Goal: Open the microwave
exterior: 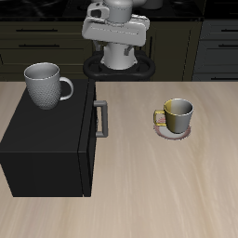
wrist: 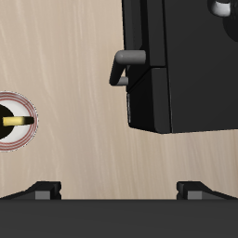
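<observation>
The microwave (exterior: 51, 139) is a large matte black box on the wooden table, with its door shut and a grey bar handle (exterior: 100, 118) on the face turned toward the middle of the table. My gripper (exterior: 117, 46) hangs high near the table's back, well away from the handle. In the wrist view the microwave (wrist: 163, 65) and its handle (wrist: 125, 67) lie far below. My gripper (wrist: 119, 191) is open, with nothing between the dark fingertips (wrist: 42, 189).
A grey-white mug (exterior: 46, 84) stands on top of the microwave. A metallic yellow mug (exterior: 175, 115) sits on a small round plate (exterior: 168, 133) beside the handle side; that plate (wrist: 11, 141) shows in the wrist view too. Dark cabinets run behind the table.
</observation>
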You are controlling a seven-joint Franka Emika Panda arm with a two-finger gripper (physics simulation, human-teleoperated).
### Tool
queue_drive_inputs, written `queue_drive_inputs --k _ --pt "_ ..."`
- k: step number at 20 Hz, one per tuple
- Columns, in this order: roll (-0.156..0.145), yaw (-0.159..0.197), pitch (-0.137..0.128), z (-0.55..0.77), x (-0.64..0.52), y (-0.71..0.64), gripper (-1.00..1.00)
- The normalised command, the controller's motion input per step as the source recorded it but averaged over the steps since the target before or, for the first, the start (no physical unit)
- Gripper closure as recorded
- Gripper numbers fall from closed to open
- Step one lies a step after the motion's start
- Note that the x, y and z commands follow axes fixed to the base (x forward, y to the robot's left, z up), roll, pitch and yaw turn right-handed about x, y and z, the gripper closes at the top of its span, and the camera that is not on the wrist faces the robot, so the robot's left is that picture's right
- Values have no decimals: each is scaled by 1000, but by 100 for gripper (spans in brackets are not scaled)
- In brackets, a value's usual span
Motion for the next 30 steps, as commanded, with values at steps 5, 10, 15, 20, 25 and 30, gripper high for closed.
queue_drive_inputs --k 5,10,15,20,25,30 --pt "7 -66 8 -3 143 136 -100" --pt "38 -134 -24 114 92 221 -100" --pt "25 -204 -30 246 135 204 -100" --pt "3 -186 -2 104 231 212 -100" --pt "11 -107 -27 118 124 249 -100" --pt "-18 -181 -53 171 23 310 -100"
